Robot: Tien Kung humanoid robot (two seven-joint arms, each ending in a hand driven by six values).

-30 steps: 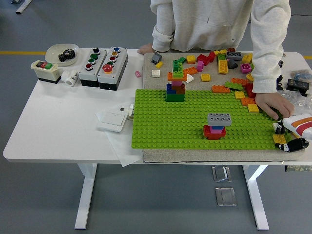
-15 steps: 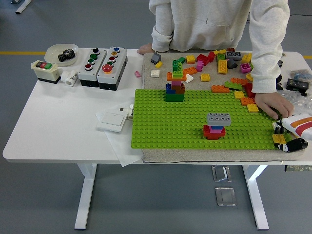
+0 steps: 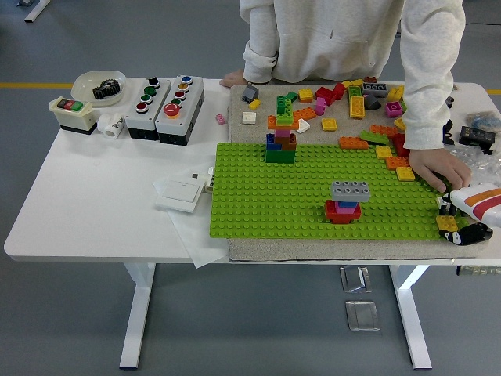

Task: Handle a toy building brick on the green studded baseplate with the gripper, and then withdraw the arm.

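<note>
Brick (image 3: 448,222), yellow, sits at the baseplate's (image 3: 258,200) far right edge, and your right hand (image 3: 470,219) hangs right over it, coming in from the right edge of the view. Its dark fingers (image 3: 475,233) lie just beside and partly across the brick; whether they grip it or merely rest against it you cannot tell from this height, so treat the hold as unconfirmed.

To do this step well, settle the fingers squarely on the brick's sides before any lift or press, keep the hand low over the studs, and then pull the arm straight back out to the right.

A person (image 3: 344,39) stands at the far side with one hand (image 3: 441,169) flat on the mat, just behind your hand and near the same edge. Give it room on the way out.

Farther left on the plate stand two small stacks: one topped by a grey brick (image 3: 351,190) near the middle, a taller one (image 3: 282,141) at the far edge. Both are well apart from your hand. Your left arm is out of view.
</note>
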